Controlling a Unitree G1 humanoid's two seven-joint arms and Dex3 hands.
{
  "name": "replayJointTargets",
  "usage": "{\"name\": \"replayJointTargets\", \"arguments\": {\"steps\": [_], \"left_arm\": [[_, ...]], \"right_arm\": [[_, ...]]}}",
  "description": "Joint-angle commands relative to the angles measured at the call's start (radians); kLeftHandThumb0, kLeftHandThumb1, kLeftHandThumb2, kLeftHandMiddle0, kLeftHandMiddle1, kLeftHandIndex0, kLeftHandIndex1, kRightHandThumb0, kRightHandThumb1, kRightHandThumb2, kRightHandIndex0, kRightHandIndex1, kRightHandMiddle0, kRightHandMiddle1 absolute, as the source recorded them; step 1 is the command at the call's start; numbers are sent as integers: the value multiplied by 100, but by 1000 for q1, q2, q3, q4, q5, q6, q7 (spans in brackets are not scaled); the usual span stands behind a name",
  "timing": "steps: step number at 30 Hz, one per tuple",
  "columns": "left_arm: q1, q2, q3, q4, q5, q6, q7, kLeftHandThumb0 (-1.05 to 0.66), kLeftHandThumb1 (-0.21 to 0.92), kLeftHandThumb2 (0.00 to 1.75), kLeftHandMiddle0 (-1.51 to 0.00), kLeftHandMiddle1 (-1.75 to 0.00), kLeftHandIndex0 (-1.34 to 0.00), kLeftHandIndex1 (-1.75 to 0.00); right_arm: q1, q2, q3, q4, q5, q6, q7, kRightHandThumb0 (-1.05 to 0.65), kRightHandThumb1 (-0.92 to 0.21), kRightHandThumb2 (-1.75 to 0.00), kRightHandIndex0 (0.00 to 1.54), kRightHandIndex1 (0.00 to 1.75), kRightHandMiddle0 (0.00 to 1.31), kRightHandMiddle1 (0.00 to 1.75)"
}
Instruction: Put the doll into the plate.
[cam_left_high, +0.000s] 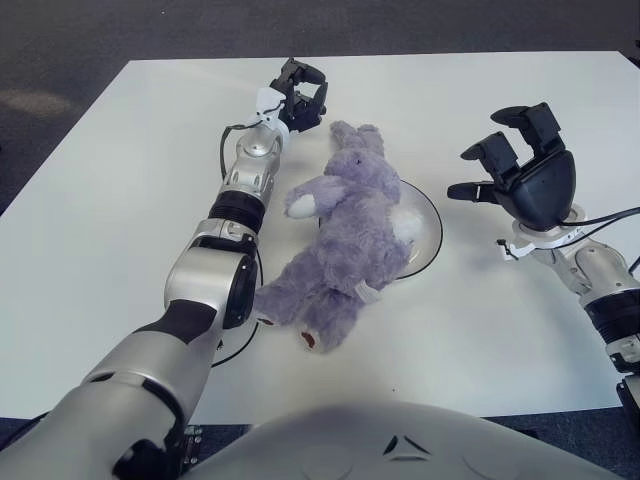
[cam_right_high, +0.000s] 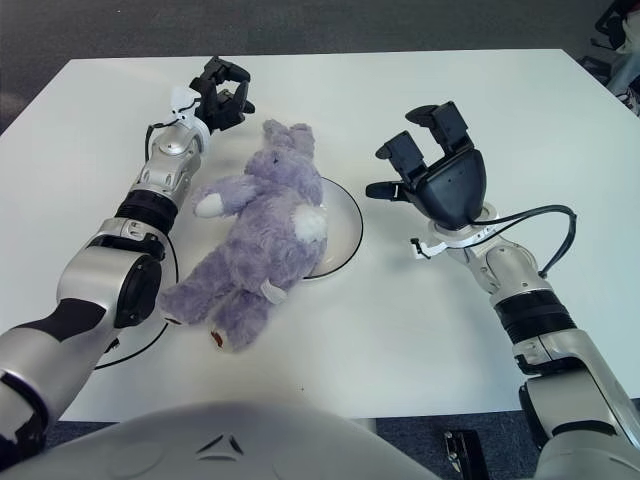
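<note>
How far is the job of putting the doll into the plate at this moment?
Partly done: the purple plush rabbit lies with its upper body over the white plate, but its legs trail off onto the table. Neither hand holds it: the left hand shows beyond its head, curled, and the right hand hovers right of the plate, fingers bent. Left: move the whole rabbit onto the plate.

On the table (cam_left_high: 480, 330) we find the doll (cam_left_high: 345, 240) lying aslant, its head and upper body over the plate's (cam_left_high: 428, 235) left part, legs off it toward us. Our left hand (cam_left_high: 300, 95) shows behind-left of the doll's head; our right hand (cam_left_high: 520, 165) right of the plate, apart.
</note>
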Motion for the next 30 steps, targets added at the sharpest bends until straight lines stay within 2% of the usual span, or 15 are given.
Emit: {"name": "replayJointTargets", "arguments": {"steps": [1, 4, 13, 17, 19, 22, 25, 30], "left_arm": [[18, 12, -3, -11, 3, -10, -11, -1, 63, 88, -47, -154, -24, -175], [21, 13, -5, -17, 4, -4, -12, -1, 62, 88, -47, -153, -24, -175], [20, 19, -3, -15, -2, -1, -25, -1, 62, 88, -48, -153, -24, -175], [18, 23, -3, -9, -1, -4, -30, -1, 62, 89, -48, -153, -23, -175], [16, 25, -5, -4, 1, -4, -32, -1, 62, 89, -48, -153, -24, -175], [12, 29, -10, 5, 8, 0, -34, -1, 59, 92, -51, -152, -25, -175], [8, 33, -18, 12, 17, 6, -31, -1, 55, 99, -54, -155, -26, -175], [4, 33, -25, 22, 25, 6, -23, -1, 45, 114, -58, -163, -29, -175]], "right_arm": [[-5, -12, -27, -9, 27, 18, 46, -36, -84, -63, 23, 132, 24, 175], [11, -10, -48, -25, 56, 37, 114, -36, -85, -61, 23, 132, 24, 175], [39, 2, -74, -63, 71, 86, 202, -36, -87, -58, 22, 131, 22, 175], [40, -2, -74, -80, 85, 81, 250, -36, -91, -53, 15, 117, 20, 175], [33, -3, -72, -111, 110, 67, 307, -54, -89, -57, 11, 98, 8, 141], [33, -9, -72, -141, 172, 16, 395, -65, -84, -58, 6, 81, 3, 115], [42, -15, -80, -145, 231, -36, 452, -70, -78, -58, 2, 69, 1, 101], [56, -8, -97, -172, 302, -100, 525, -74, -74, -57, 0, 55, 0, 93]]}}
